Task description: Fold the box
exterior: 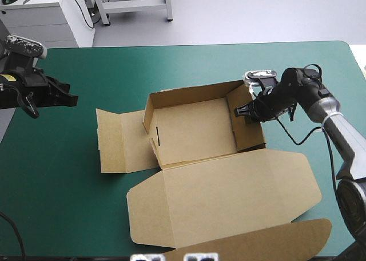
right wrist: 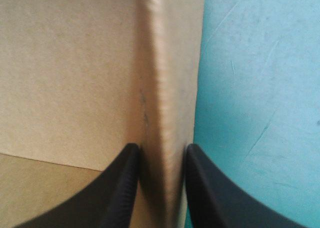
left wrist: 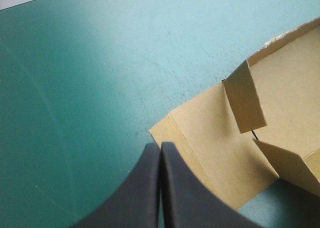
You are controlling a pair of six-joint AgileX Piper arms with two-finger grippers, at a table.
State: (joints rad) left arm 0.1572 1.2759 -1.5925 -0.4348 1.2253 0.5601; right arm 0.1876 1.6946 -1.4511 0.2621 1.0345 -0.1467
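The brown box (exterior: 194, 129) stands mid-table as an open tray with its walls raised. Its lid (exterior: 229, 192) lies flat toward the front edge, and a side flap (exterior: 117, 141) lies flat to the left. My right gripper (exterior: 245, 112) straddles the tray's right wall, one finger inside and one outside. In the right wrist view the right gripper (right wrist: 161, 147) is partly open around that wall (right wrist: 165, 88). My left gripper (exterior: 67, 99) hovers shut near the table's left edge, apart from the box. In the left wrist view the left gripper (left wrist: 160, 147) points at the flat flap (left wrist: 210, 138).
A further curved strip of brown board (exterior: 274, 241) lies by the table's front edge, just past the lid. Bare teal-green cover (exterior: 86, 204) spreads to the left and front left of the box, and more of it (right wrist: 250, 88) lies outside the right wall.
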